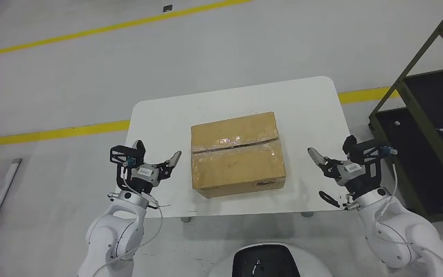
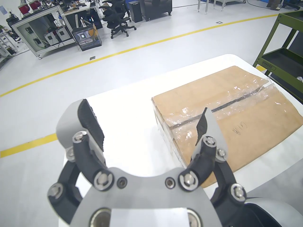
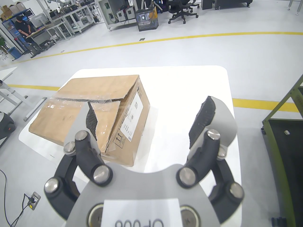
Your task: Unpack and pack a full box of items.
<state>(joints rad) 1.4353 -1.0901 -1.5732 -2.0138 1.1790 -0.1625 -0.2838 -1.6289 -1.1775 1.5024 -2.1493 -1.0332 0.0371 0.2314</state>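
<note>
A brown cardboard box (image 1: 237, 154) sits in the middle of the white table (image 1: 166, 114), its top flaps closed with clear tape along a dark centre seam. The box (image 2: 236, 109) lies just past my left gripper (image 2: 146, 116), which is open and empty at the table's near left corner (image 1: 158, 159). My right gripper (image 3: 151, 114) is open and empty too, held off the table's right edge (image 1: 323, 179). From there the box (image 3: 94, 109) shows a white label on its end face and one flap slightly sunk.
A dark green metal cart (image 1: 415, 118) stands right of the table, close to my right arm. Yellow floor lines (image 1: 62, 131) run behind the table. Desks, chairs and other equipment stand far back in the room.
</note>
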